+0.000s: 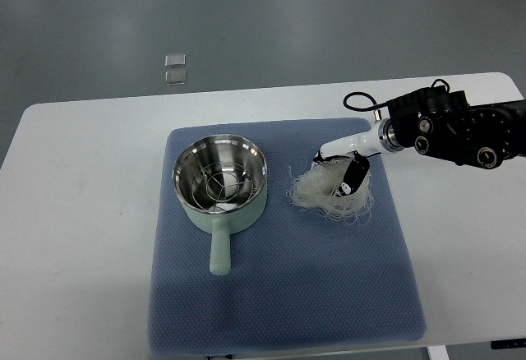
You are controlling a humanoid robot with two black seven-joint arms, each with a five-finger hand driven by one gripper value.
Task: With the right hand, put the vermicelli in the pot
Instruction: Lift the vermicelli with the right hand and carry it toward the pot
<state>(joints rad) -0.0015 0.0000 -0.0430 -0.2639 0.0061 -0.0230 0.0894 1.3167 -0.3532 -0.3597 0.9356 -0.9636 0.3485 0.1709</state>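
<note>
On the blue mat (279, 294), right hand (343, 169) fingers grasp the vermicelli (320, 191); pot (219, 181) sits just left.

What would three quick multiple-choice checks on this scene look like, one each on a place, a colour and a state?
1. Where does the vermicelli lie?
A. inside the pot
B. on the blue mat, right of the pot
C. on the bare table

2. What colour is the pot outside?
A. pale green
B. red
C. black

3. What is the right hand doing?
A. resting off the mat
B. holding the pot handle
C. down on the vermicelli

Answers: 1 B, the white tangle sits on the blue mat beside the pot. 2 A, body and handle are pale green, the inside steel. 3 C, its fingers reach into the tangle; whether they have closed on it is unclear.
</note>
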